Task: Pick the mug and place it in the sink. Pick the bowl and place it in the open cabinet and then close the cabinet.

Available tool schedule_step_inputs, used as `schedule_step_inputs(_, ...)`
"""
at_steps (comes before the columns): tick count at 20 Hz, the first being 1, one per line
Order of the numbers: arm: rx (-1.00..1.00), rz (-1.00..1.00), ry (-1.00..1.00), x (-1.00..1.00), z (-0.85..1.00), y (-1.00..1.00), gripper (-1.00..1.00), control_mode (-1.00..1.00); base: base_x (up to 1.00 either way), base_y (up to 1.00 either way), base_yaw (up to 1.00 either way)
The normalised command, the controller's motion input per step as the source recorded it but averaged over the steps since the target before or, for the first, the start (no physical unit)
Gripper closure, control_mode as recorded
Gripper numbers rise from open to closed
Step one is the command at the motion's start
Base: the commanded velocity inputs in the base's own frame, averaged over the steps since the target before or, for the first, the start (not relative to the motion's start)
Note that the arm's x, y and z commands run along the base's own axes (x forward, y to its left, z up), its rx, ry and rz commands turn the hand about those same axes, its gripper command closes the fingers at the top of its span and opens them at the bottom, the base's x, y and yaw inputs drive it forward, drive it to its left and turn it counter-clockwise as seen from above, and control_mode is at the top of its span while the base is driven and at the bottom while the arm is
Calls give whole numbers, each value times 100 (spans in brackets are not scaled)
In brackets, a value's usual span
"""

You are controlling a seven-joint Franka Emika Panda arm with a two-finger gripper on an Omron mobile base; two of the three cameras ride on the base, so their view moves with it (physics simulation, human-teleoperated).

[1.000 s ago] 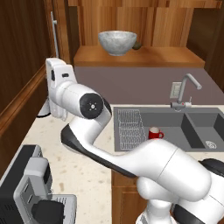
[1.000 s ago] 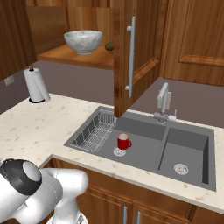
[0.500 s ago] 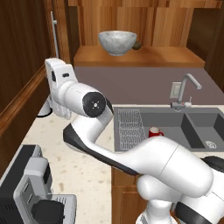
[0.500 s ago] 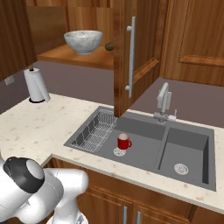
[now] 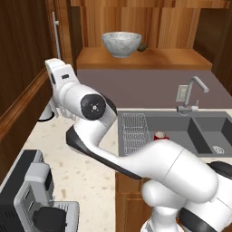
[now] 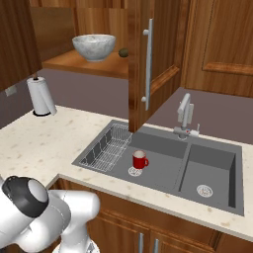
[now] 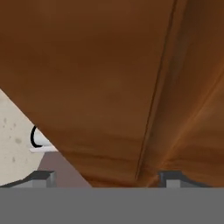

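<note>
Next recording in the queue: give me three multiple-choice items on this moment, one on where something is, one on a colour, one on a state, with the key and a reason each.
1. Where is the mug?
A. On the cabinet shelf
B. In the left basin of the sink
C. On the counter by the paper towel roll

2. What colour is the mug outside?
A. Red
B. Blue
C. Green

3. How is the cabinet door?
A. Shut
B. Taken off
C. Standing open

Key:
1 B: the mug stands in the sink, beside the wire rack.
2 A: its outside is glossy red.
3 C: the cabinet door is swung out, leaving the bowl on the shelf in plain sight.
</note>
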Motion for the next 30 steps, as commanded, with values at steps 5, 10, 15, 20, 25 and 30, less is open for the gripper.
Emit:
schedule_step_inputs(5,-1,-23,0,9,-5,-5,-100,-100,0,0,0)
schedule_step_inputs(10,2,-29,0,28,-17,0,-100,-100,0,0,0)
schedule_step_inputs(15,2,-25,0,42,-7,-18,-100,-100,0,0,0)
schedule_step_inputs(20,1,-22,0,68,-1,-35,-100,-100,0,0,0)
schedule_step_inputs(25,2,-23,0,12,0,-55,-100,-100,0,0,0)
schedule_step_inputs(30,2,-24,-7,-2,5,-68,-100,-100,0,0,0)
